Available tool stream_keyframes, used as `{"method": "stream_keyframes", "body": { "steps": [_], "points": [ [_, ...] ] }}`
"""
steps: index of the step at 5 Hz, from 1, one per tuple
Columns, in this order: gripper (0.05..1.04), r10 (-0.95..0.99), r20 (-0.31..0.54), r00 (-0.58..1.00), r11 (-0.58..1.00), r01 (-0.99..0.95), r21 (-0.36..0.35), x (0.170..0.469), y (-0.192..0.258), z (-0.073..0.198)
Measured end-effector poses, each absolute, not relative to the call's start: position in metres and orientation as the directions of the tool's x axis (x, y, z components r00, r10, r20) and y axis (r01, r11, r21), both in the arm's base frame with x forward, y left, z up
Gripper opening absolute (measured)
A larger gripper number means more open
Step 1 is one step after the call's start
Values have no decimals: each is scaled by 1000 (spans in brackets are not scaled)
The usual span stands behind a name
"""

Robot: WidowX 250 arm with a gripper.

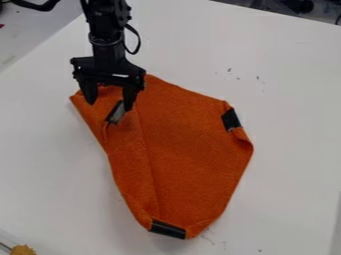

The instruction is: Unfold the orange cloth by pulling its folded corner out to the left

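Yellow knobbly piece (23,250) seen at view's bottom-left edge. Orange cloth (193,144) laid on white table (293,149), long axis slanted from upper left to bottom. Gripper (108,105) poised over cloth's upper-left end, 2 fingers (130,97) spread, 1 dark strip (116,113) just beside 1 fingertip.

White, smooth, flat tabletop (293,74); small dark scuffs (258,79) on it. Beyond its upper-left edge, pale grey flat surface (30,32). Past its top-right edge, dark, indistinct clutter (303,6). Off its lower-left edge, knobbly yellow-brown object (23,250). Light soft, shadows faint.
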State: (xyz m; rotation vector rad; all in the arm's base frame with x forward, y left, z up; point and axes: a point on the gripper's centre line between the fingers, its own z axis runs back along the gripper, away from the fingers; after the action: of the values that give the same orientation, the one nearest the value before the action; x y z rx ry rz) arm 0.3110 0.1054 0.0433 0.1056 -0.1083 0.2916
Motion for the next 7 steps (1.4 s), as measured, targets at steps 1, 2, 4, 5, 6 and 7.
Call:
{"method": "stream_keyframes", "body": {
  "steps": [1, 2, 4, 5, 6, 7],
  "points": [
    [927, 273, 104, 956, 956, -282, 76, 310, 105, 36],
    [634, 271, 80, 959, 959, -276, 66, 309, 105, 27],
    [478, 262, 64, 963, 963, -265, 48, 317, 102, 15],
    [616, 254, 56, 966, 965, -257, 44, 320, 103, 11],
    [506, 253, 57, 966, 966, -255, 35, 322, 103, 8],
    [267, 254, 53, 966, 966, -255, 28, 323, 103, 9]
  ]
}}
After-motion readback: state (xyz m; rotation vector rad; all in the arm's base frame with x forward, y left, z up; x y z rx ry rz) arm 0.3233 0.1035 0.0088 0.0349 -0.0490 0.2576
